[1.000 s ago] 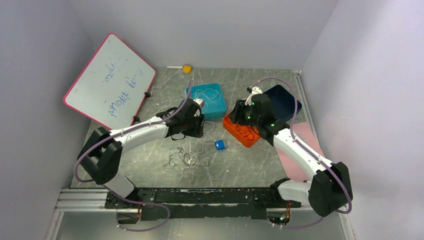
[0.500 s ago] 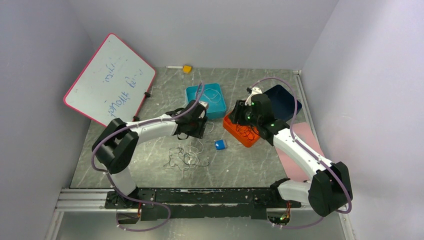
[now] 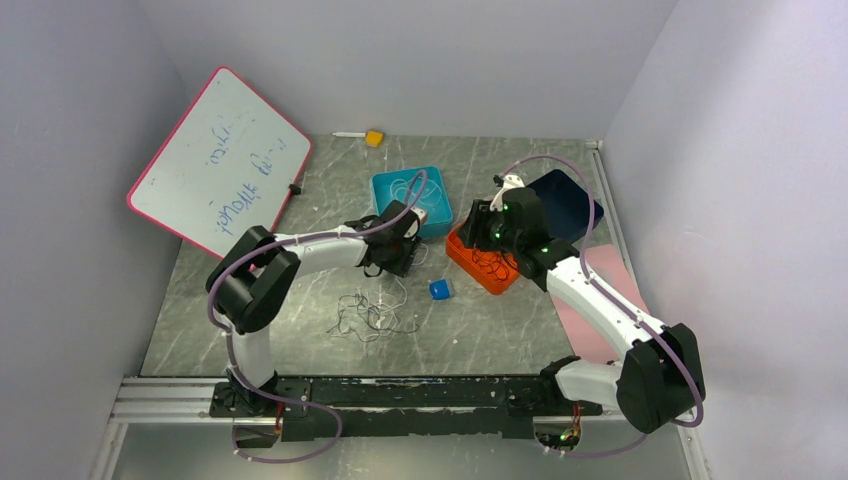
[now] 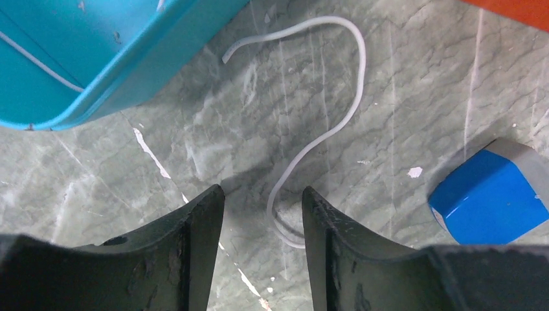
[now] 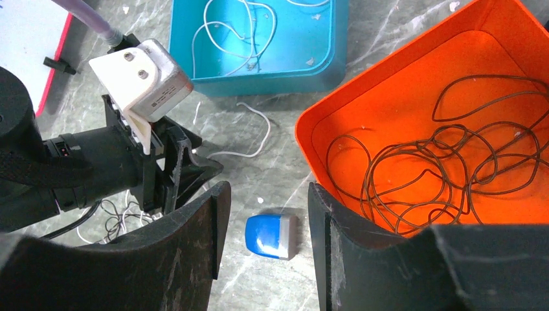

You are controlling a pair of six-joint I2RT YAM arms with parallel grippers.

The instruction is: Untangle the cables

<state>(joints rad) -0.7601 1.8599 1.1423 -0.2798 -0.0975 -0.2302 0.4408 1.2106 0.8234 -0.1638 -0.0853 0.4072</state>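
Left gripper [image 4: 263,208] low, fingers apart astride a loose white cable [image 4: 360,71] beside the teal tray [image 4: 162,52] — right gripper [image 5: 264,201] half open, empty, near black cables [image 5: 440,172] in the orange tray [image 5: 388,78].

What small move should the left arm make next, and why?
Probably close the left gripper on the white cable. Its jaws stand open with that cable lying on the table between them, beside the teal bin that already holds white cables. Whether it is low enough to pinch is unclear.
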